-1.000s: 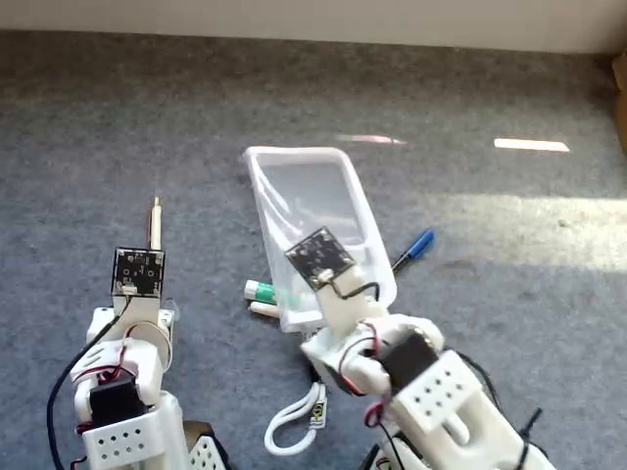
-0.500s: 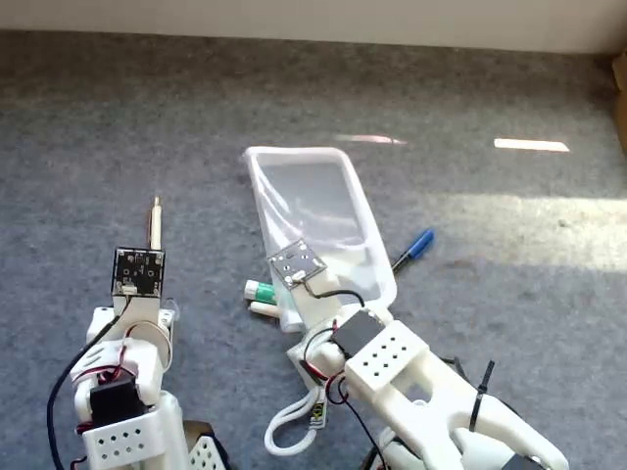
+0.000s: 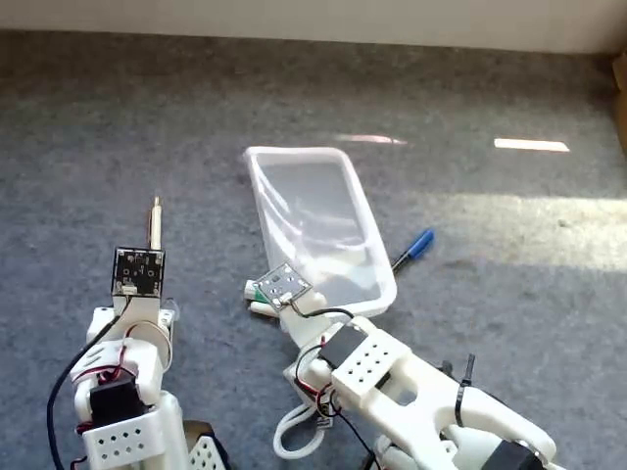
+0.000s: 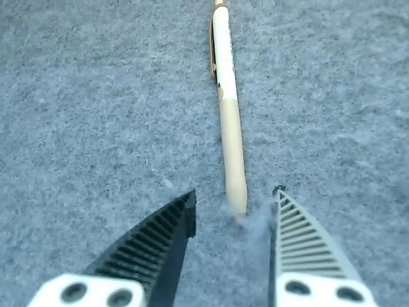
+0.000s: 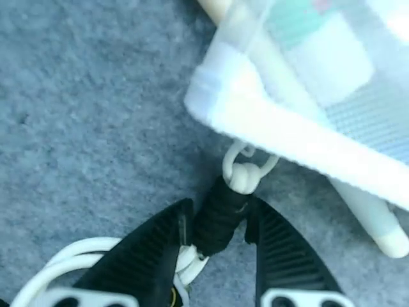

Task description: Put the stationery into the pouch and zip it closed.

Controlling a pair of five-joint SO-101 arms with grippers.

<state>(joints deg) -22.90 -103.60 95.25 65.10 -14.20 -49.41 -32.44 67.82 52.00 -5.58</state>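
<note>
Nearest to the arms, a white cord loop lies on the grey carpet, just short of the pouch's near end. The right gripper is at that same end. Its jaws are part open around the black pull tab, and do not yet grip it. A small white ring joins the tab to the pouch's white edge.

By the near left corner of the pouch lie a green-capped stick and a cream stick, side by side. In the right wrist view they run under or into the translucent wall there; I cannot tell which.

Well to the left of the pouch, the left gripper is low over the carpet. Its jaws are spread wide, holding nothing, with the near tip of a cream pen between the two fingertips. The pen points away from the arm and lies well apart from the pouch.

The pouch lies flat with its long side running away from the arms. A blue pen lies just beside its right edge, outside it.
</note>
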